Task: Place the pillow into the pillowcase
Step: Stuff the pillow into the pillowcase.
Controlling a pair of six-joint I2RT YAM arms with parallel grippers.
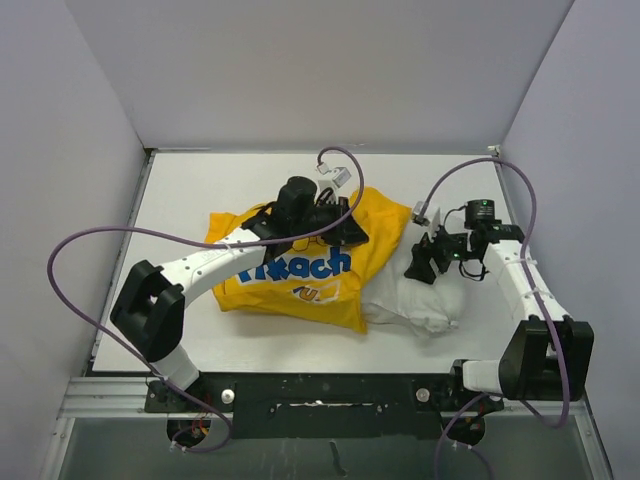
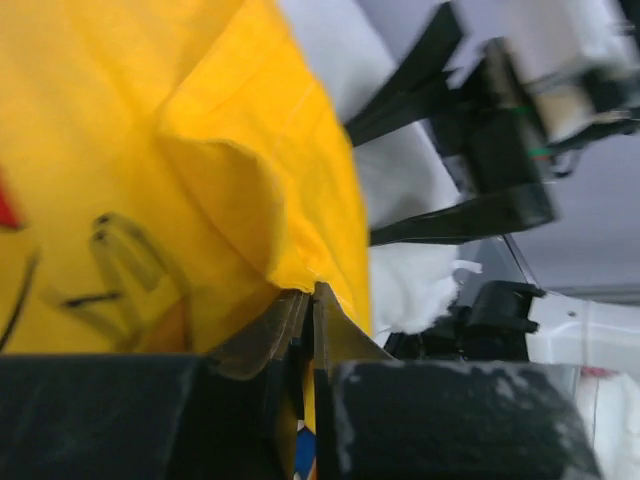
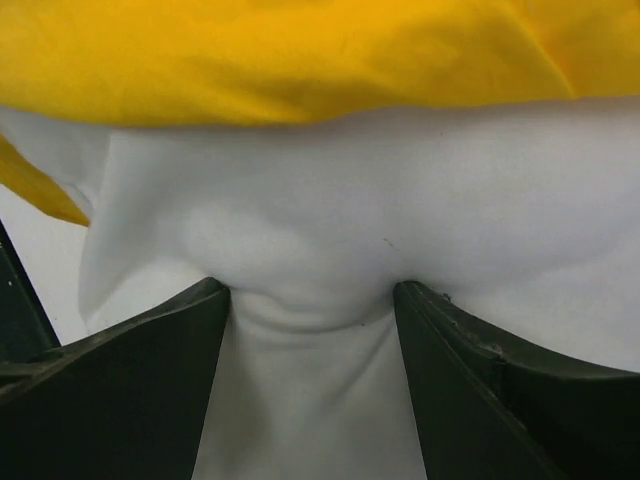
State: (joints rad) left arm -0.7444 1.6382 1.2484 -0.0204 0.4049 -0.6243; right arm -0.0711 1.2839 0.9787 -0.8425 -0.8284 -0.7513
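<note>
Stuffing appears about midway. The pillow point(image 1: 425, 305) lies at the near right of the table point(image 1: 200, 190), its left part tucked under yellow cloth and its right end bare. The right gripper point(image 3: 312, 300) digs in from the right, fingers still apart and pressed on the white fabric. Just beyond its tips, the pillowcase point(image 3: 300, 50) drapes over the pillow, its mouth facing right. Farther back, the left gripper point(image 2: 308, 300) is clenched on the pillowcase hem at that mouth and holds it raised. The next move likely calls for the right arm to shove the pillow leftward, deeper into the sack, with the left holding the opening lifted and taut. The thin hem could slip.
</note>
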